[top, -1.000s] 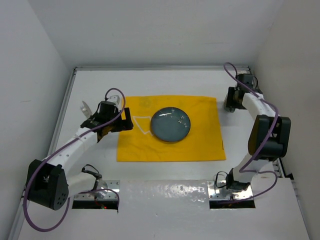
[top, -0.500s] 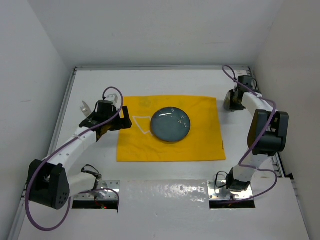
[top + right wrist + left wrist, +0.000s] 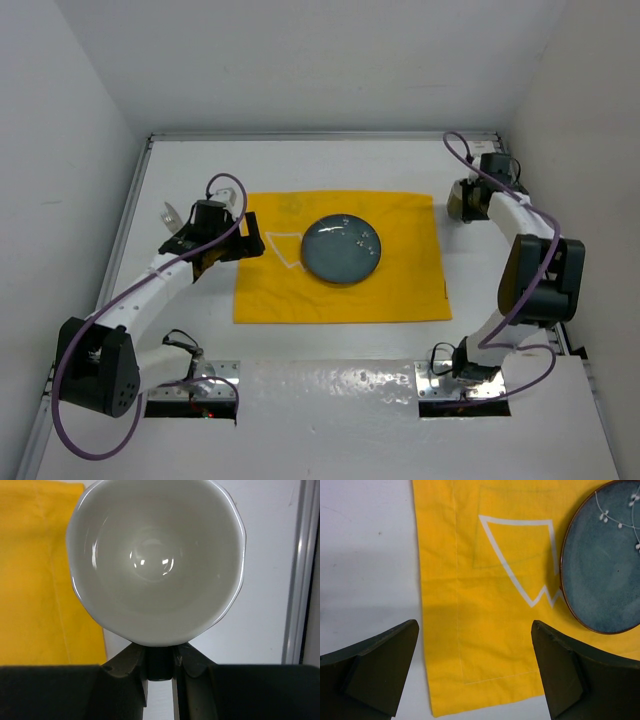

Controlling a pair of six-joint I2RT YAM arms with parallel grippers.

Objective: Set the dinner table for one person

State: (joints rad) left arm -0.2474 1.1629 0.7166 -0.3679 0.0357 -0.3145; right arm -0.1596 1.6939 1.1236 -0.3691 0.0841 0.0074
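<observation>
One white cup [image 3: 157, 560] (in the right jaws) hides much of the table [image 3: 265, 580].

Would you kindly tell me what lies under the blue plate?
The plate rests on the yellow placemat. The mat's white outline drawing runs up to the plate's left rim; whatever continues beneath the plate is covered.
</observation>
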